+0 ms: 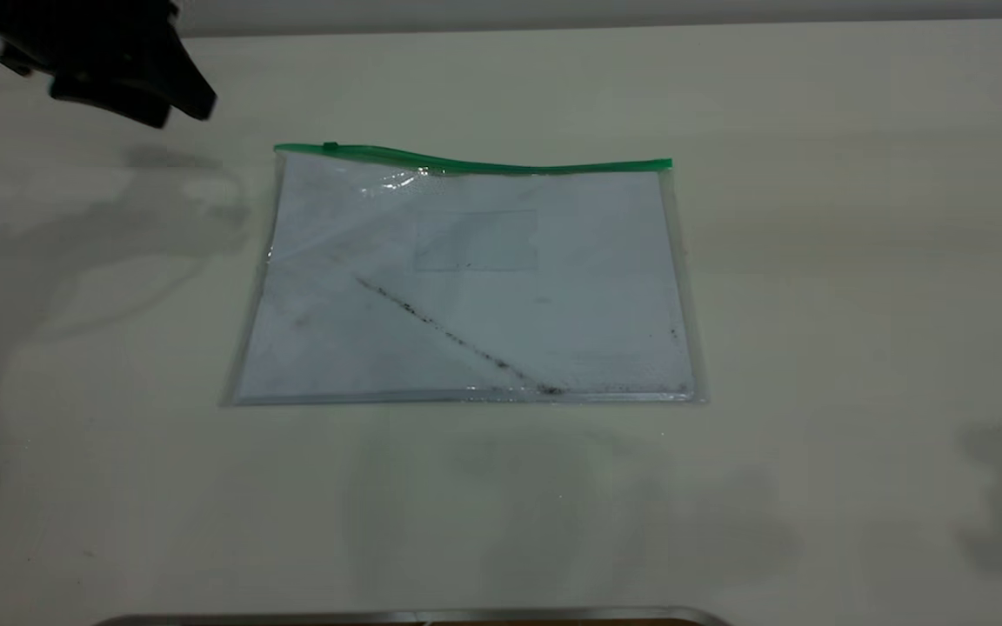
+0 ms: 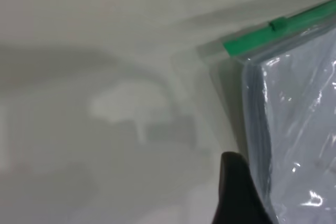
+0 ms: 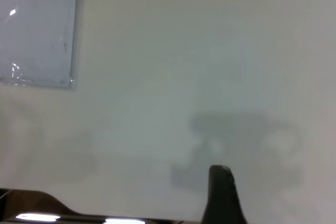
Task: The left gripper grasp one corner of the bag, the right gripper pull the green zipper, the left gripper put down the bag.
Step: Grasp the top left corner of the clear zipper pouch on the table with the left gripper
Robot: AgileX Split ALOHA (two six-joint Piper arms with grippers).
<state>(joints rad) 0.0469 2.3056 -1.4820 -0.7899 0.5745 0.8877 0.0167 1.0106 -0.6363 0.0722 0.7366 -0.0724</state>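
My left gripper (image 1: 131,91), jaw state unreadable, hovers off the bag (image 1: 466,287), which lies flat on the table (image 1: 858,261), long axis running rightward; the zipper (image 1: 475,163) end corner (image 1: 279,152) is nearest me, right gripper (image 3: 223,198) farther

Left gripper (image 1: 131,83) raised at far left, right arm unseen

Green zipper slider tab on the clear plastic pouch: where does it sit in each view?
Exterior: tiny green slider tab at the strip's left end, on the far edge.
Left wrist: on the strip, near the pouch corner.
Right wrist: not in view.
Shared landmark: clear plastic pouch.
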